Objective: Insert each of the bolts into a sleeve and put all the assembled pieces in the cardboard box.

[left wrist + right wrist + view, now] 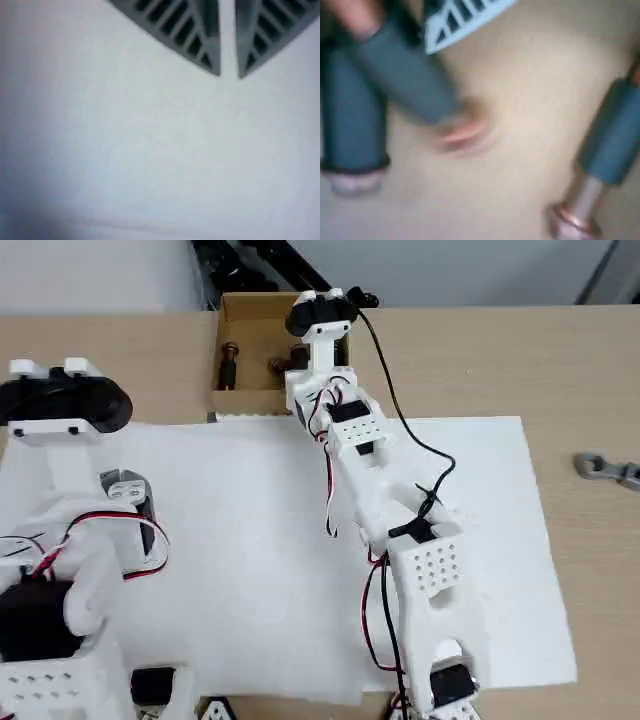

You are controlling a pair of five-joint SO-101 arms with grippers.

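A light wooden table [560, 360] runs the width of the high view, with a pale wall and dark framing [240, 260] in the room beyond its far edge. A white sheet [250, 540] covers most of the tabletop.

2 white arms stand at the near edge. The left arm [70, 570] is folded over the sheet's left side. The right arm [400, 500] stretches across the sheet to the cardboard box [225, 405], which sits on bare wood at the sheet's far edge. The right gripper [462, 20] is down inside the box; whether it grips anything cannot be told.

From above, 2 assembled pieces [230, 362] lie on the box floor beside the arm. The right wrist view, close in, brings out 3 of them, blurred: grey sleeves [352, 115] with bolt heads [572, 220] sticking out, 1 lying aslant by the gripper and 1 to each side.

The left wrist view has the left gripper [229, 75] over bare sheet, its jaws drawn almost together with a thin slit between, holding nothing. A small metal piece [605, 468] lies on the wood off the sheet, toward the table's right edge.
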